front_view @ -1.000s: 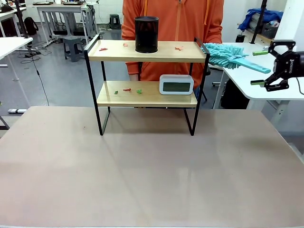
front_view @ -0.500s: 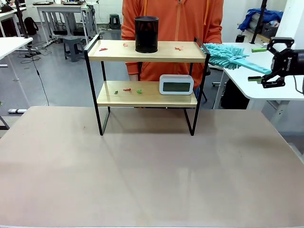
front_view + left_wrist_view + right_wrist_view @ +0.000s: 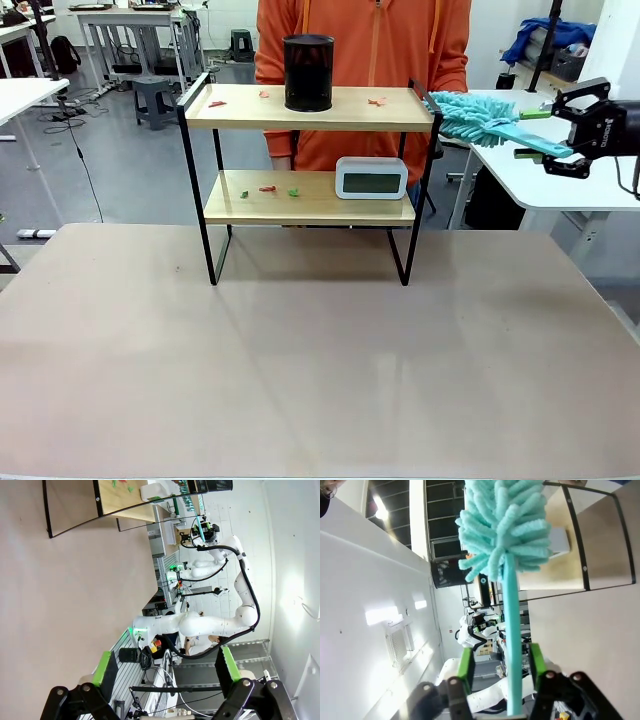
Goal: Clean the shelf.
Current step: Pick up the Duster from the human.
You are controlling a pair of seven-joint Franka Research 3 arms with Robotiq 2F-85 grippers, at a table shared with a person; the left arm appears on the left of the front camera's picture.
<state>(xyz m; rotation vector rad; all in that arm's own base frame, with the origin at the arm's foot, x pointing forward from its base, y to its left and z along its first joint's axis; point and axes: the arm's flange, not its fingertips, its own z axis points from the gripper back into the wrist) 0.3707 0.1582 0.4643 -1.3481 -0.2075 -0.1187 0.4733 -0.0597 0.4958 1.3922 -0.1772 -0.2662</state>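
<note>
Gripping looks like the step in hand: r. gripper [image 3: 533,133] has its green pads on either side of the flat handle of the teal fluffy microfibre duster [image 3: 478,117]. The wrist view shows slim gaps to the handle, so can't tell if it's clamped yet. Best to take the handle square and well back from the fluff, w/ no twist, then check it's firm before sweeping. L. gripper [image 3: 165,667] is spread wide, holding nothing, high over the tabletop. The small two-tier shelf, light wood boards in a thin black frame [image 3: 240,106], stands at the far middle of the big beige tabletop [image 3: 320,360], w/ the duster head just beside its top r. corner. Red and green scraps [image 3: 267,188] dot both boards. A black mesh cylinder cup [image 3: 308,72] on top and a white digital clock [image 3: 371,178] below need working around. A person in an orange top [image 3: 365,40] stands behind; white lab tables [image 3: 570,190] lie beyond.
</note>
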